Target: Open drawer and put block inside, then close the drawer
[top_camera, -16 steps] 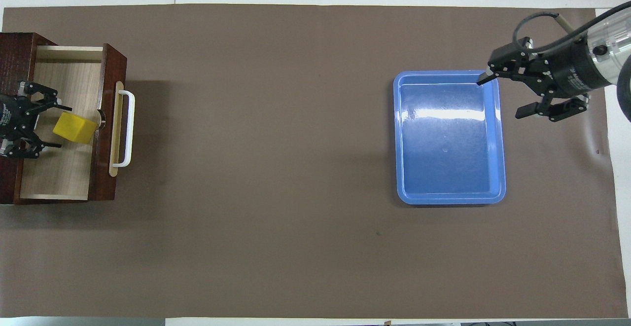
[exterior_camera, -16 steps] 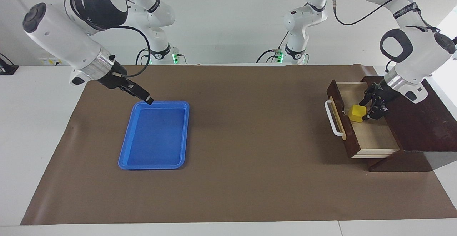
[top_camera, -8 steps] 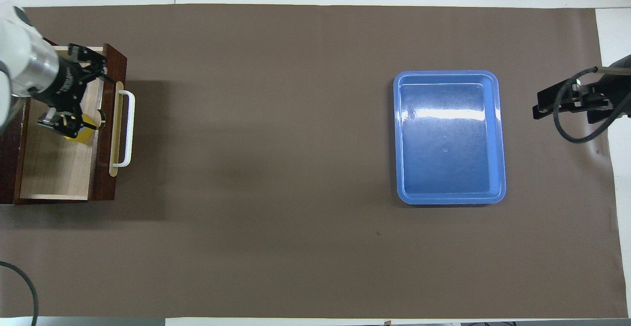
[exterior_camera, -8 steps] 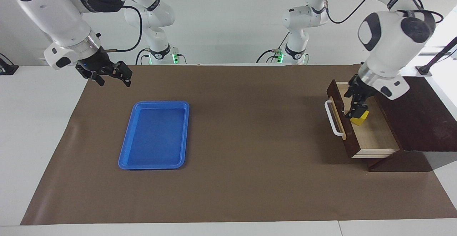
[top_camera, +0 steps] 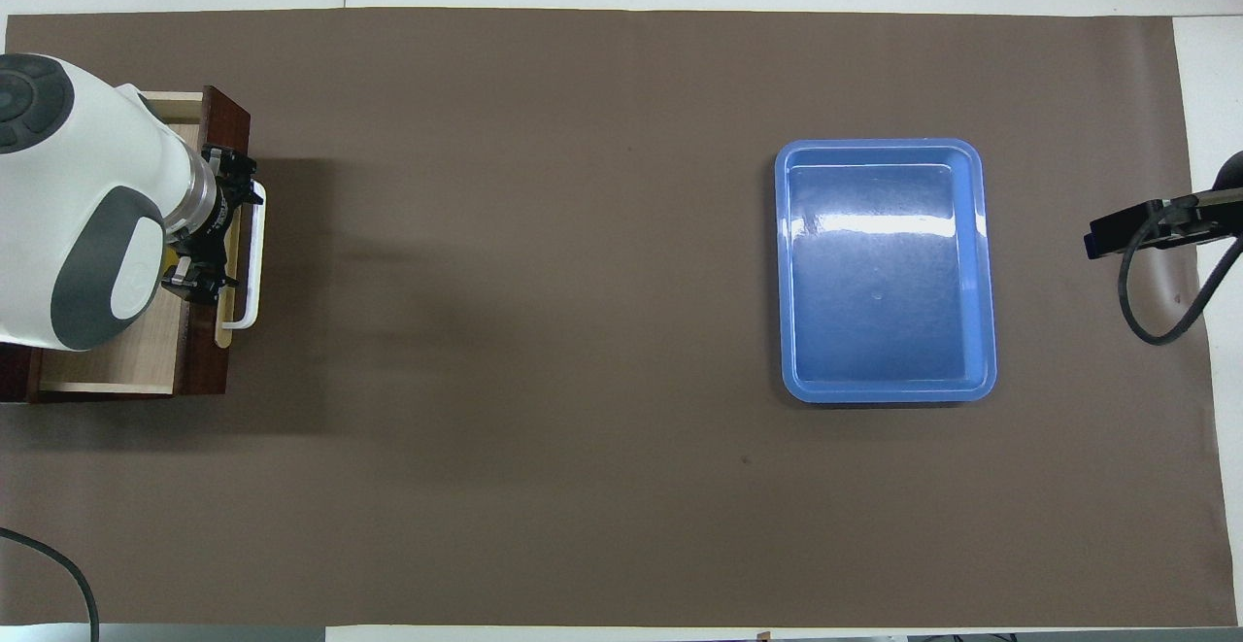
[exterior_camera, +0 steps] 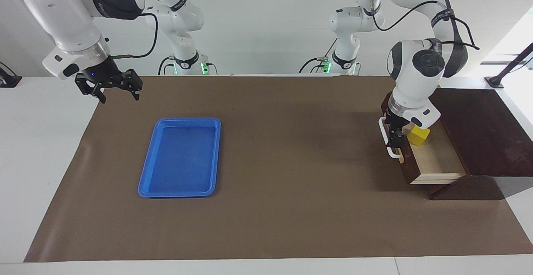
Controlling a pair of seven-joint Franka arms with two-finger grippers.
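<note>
The drawer stands pulled out of the dark cabinet at the left arm's end of the table. Its white handle faces the table's middle. The yellow block lies inside it, close to the front panel. My left gripper is open and hangs at the top of the drawer's front panel, beside the block and apart from it. In the overhead view the gripper is over the drawer's front and handle, and the arm hides most of the block. My right gripper is open, empty and raised.
A flat blue tray lies on the brown mat toward the right arm's end; it also shows in the overhead view. The right gripper hovers over the mat's edge at that end, off the tray.
My left gripper has let go of the block and swung over the drawer's front panel. My right gripper has drawn back from the tray's rim.
</note>
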